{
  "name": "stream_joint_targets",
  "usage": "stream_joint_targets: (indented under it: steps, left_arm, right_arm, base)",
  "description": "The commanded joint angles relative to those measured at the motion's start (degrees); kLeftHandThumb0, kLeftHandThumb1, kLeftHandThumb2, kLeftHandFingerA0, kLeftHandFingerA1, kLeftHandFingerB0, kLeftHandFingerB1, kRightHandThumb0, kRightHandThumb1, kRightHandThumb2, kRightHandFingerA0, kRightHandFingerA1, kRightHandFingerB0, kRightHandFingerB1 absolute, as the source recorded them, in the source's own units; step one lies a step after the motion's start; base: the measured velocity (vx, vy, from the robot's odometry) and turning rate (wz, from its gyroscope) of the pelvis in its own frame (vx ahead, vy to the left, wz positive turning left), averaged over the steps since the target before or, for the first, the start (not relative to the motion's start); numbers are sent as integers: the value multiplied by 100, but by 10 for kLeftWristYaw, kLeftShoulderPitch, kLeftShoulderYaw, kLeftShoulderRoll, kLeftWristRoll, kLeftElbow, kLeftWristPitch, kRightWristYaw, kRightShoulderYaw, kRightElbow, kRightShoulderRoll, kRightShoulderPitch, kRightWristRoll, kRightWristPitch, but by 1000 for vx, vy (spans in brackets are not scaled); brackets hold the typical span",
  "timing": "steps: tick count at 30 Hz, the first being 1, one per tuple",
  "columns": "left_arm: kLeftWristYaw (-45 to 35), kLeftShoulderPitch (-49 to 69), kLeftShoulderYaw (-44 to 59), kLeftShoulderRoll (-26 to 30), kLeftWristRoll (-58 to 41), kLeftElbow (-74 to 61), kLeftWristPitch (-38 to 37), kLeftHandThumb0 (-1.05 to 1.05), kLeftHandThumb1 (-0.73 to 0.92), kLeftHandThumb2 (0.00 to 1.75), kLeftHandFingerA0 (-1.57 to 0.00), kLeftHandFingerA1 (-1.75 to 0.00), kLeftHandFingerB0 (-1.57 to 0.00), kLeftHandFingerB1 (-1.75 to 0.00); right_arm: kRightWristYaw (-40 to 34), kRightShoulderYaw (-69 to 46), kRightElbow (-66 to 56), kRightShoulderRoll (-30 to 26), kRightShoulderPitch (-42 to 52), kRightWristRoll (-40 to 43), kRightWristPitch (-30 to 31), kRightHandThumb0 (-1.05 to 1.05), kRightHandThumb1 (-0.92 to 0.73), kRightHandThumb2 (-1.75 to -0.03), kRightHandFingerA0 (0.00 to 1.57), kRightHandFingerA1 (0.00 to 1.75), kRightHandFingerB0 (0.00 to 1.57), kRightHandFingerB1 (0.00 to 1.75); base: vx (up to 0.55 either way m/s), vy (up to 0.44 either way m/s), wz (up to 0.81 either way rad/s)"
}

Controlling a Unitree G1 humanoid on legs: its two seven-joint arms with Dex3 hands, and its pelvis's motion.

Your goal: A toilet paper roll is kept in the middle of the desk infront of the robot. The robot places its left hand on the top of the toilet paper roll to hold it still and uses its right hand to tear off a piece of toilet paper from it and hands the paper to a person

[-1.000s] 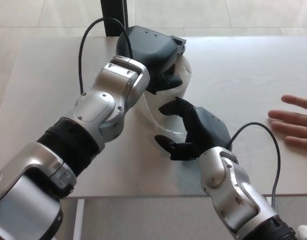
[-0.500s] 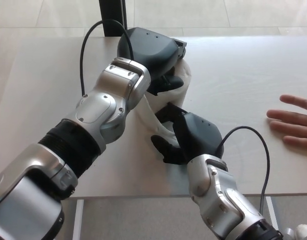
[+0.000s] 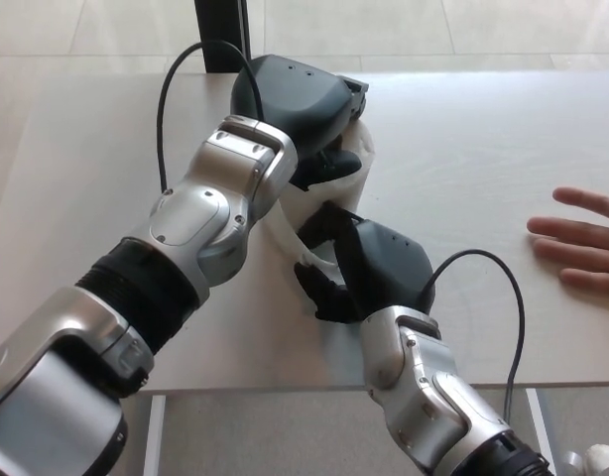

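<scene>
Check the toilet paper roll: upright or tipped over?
Upright. The toilet paper roll stands on end on the desk, with the left hand resting on its top.

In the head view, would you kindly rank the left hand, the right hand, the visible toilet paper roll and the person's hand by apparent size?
1-2. left hand and right hand: alike, unranked.
3. toilet paper roll, mostly hidden.
4. person's hand, cut off by the frame edge.
</scene>
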Motion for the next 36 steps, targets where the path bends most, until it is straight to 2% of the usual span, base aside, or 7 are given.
stream_joint_targets:
  steps: [1, 17, 21, 22, 26, 27, 36]
  left_arm:
    - [-10, 17, -3, -7, -8, 5, -12, -79, 73, 99, -93, -118, -57, -63]
    - [-3, 47, -9, 6, 2, -11, -10, -75, 92, 72, -81, -114, -56, -55]
    - [-14, 53, -7, 15, 2, -17, 0, -75, 92, 74, -71, -85, -42, -47]
    - [-12, 55, 3, 12, -4, -18, 11, -74, 92, 70, -79, -133, -38, -43]
    - [-25, 55, 28, 29, -17, -37, 14, -72, 92, 71, -67, -83, -41, -46]
    - [-28, 56, 32, 34, -18, -42, 12, -72, 92, 72, -73, -96, -40, -47]
    - [-37, 80, 64, 46, -25, -55, 37, -73, 92, 71, -73, -81, -43, -43]
  right_arm:
    - [-4, -3, 14, 6, 17, 7, 3, -47, -72, -72, 59, 157, 33, 104]
    - [-151, -42, 16, 22, 77, 34, -189, -33, -78, -70, 70, 175, 18, 99]
    - [-150, -74, 9, 42, 100, 83, -244, -48, -90, -68, 93, 175, 66, 168]
    - [-133, -86, 0, 43, 110, 105, -253, -44, -88, -73, 88, 163, 70, 125]
    - [-97, -109, -22, 27, 136, 129, -254, -22, -50, -153, 111, 175, 86, 175]
    - [-97, -116, -23, 27, 139, 134, -255, -14, -77, -142, 126, 136, 122, 134]
    - [-157, -171, -4, 46, 149, 160, -327, -31, -57, -141, 115, 175, 90, 175]
  base:
    - [0, 0, 0]
    - [0, 0, 0]
    - [0, 0, 0]
    - [0, 0, 0]
    - [0, 0, 0]
    - [0, 0, 0]
    - [0, 0, 0]
